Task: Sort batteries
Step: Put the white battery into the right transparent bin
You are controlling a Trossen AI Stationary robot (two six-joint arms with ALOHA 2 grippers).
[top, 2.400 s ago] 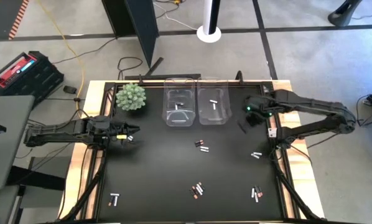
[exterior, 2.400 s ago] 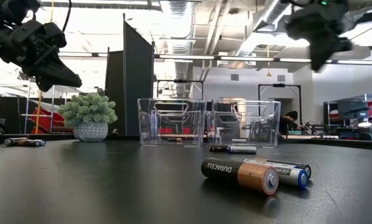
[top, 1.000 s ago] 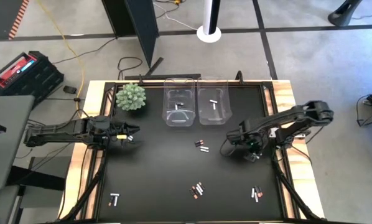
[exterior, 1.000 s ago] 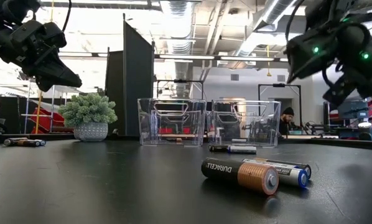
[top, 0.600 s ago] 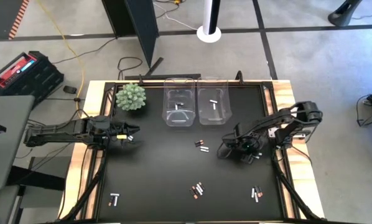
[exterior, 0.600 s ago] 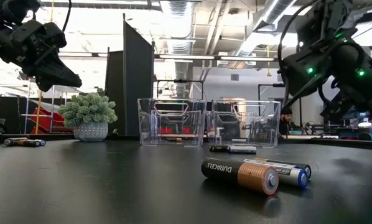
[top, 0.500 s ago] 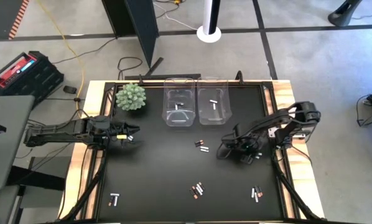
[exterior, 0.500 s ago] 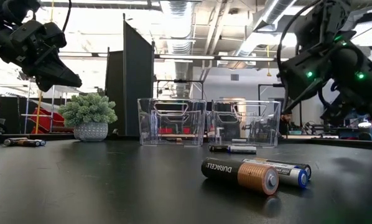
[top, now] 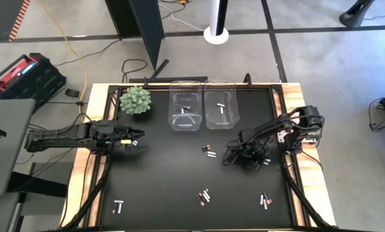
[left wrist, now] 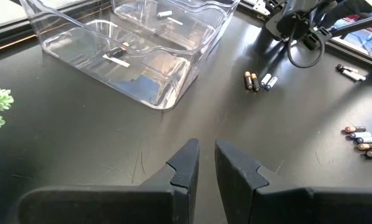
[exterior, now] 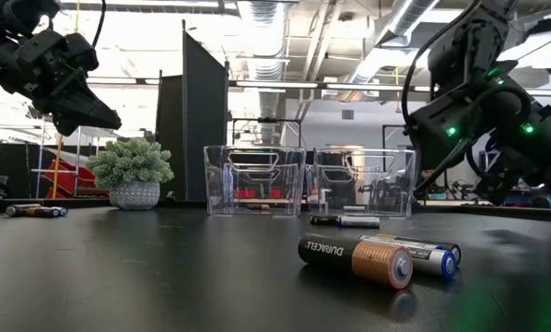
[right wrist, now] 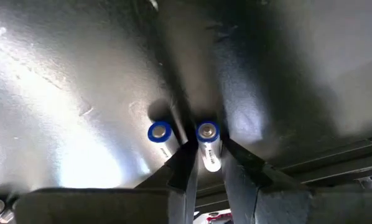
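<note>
Grey floor [top: 321,58], dark partition [exterior: 205,120]

small potted plant [top: 135,100], dark upright panel [exterior: 205,120]

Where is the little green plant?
In the high view, the green plant sits at the table's far left corner, beside the left clear bin, just beyond the left gripper.

Right gripper [top: 230,158] reaches low at centre-right of the high view, fingers slightly parted; left gripper [top: 140,136] hovers mid-left, fingers nearly together.
</note>
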